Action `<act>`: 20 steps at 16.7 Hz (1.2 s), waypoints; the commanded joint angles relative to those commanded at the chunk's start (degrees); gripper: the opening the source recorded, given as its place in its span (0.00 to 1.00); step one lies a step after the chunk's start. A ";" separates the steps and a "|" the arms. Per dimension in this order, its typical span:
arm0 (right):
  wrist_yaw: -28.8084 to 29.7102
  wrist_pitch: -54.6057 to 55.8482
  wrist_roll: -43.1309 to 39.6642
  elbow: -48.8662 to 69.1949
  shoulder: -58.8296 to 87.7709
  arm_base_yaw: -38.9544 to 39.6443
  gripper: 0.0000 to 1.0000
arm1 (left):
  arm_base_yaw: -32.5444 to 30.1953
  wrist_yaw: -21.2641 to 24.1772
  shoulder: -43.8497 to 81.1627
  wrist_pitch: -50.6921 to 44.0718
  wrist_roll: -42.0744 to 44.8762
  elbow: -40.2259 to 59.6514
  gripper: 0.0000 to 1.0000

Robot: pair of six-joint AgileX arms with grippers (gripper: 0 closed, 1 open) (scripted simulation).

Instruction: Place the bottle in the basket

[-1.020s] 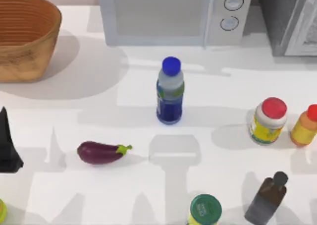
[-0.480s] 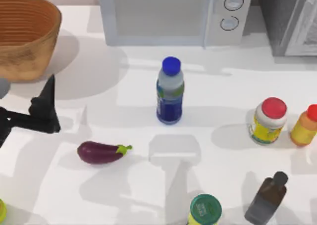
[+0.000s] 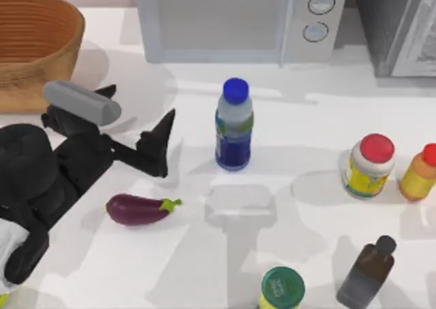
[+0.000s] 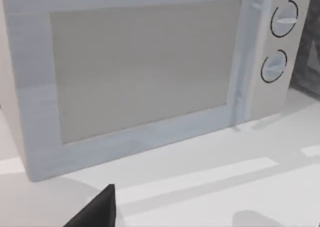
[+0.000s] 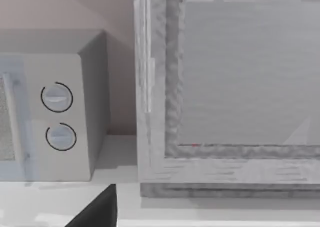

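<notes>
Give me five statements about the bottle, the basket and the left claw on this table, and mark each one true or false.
1. The bottle stands upright in front of the microwave. True.
2. The bottle is in the basket. False: it stands on the table, apart.
3. The left claw grips the bottle. False: it is left of it, short of touching.
4. An eggplant lies near the left claw. True.
5. The basket sits at the table's right. False: far left.
</notes>
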 joint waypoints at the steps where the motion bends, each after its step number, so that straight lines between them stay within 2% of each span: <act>1: 0.00 0.00 0.00 0.00 0.00 0.00 1.00 | -1.36 0.93 4.81 3.96 -0.22 1.25 1.00; 6: 0.00 0.00 0.00 0.00 0.00 0.00 1.00 | -6.72 4.51 24.64 20.38 0.33 6.88 1.00; 10: 0.00 0.00 0.00 0.00 0.00 0.00 1.00 | -8.78 5.71 33.42 28.20 1.55 9.48 1.00; 16: 0.00 0.00 0.00 0.00 0.00 0.00 1.00 | -8.64 5.76 36.71 28.16 1.76 10.33 1.00; 20: 0.00 0.00 0.00 0.00 0.00 0.00 1.00 | -9.29 5.51 34.58 27.32 1.85 11.60 1.00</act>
